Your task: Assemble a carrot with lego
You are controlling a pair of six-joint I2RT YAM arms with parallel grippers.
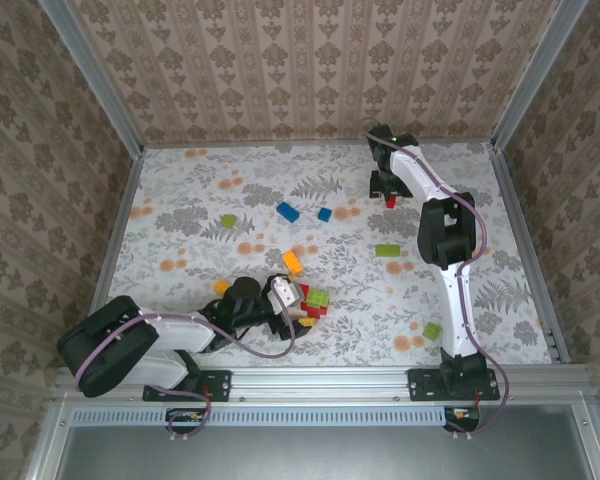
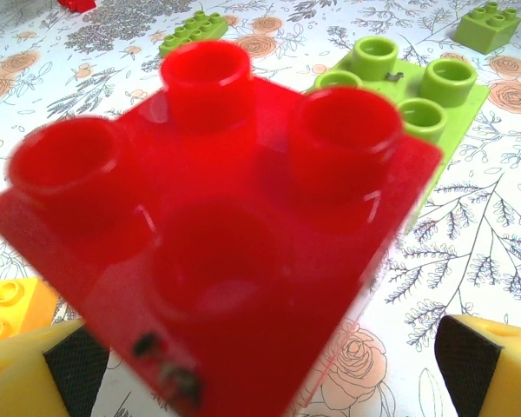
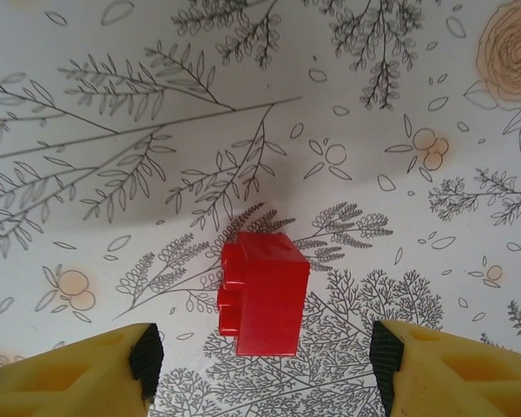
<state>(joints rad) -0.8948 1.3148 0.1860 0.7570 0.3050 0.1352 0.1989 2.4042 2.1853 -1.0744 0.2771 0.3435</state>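
Observation:
Lego bricks lie scattered on the flowered table (image 1: pixel 180 200). My left gripper (image 1: pixel 285 293) lies low beside a small pile with a green brick (image 1: pixel 315 297) and red pieces (image 1: pixel 306 311). In the left wrist view a large red four-stud brick (image 2: pixel 217 226) sits between the open gripper's (image 2: pixel 260 373) yellow fingers (image 2: pixel 35 373), apart from both, with a green brick (image 2: pixel 417 95) behind it. My right gripper (image 1: pixel 385 188) reaches to the far side, over a small red brick (image 1: pixel 390 200). That brick (image 3: pixel 265 294) lies on its side between the open right gripper's (image 3: pixel 265 356) fingertips (image 3: pixel 145 354), untouched.
Two blue bricks (image 1: pixel 287 211) (image 1: pixel 324 214), green bricks (image 1: pixel 227 221) (image 1: pixel 387 250) (image 1: pixel 432 331) and orange bricks (image 1: pixel 293 263) (image 1: pixel 221 286) are spread over the middle. A yellow brick (image 2: pixel 9 304) lies by the left finger. Patterned walls and metal rails (image 1: pixel 520 240) enclose the table.

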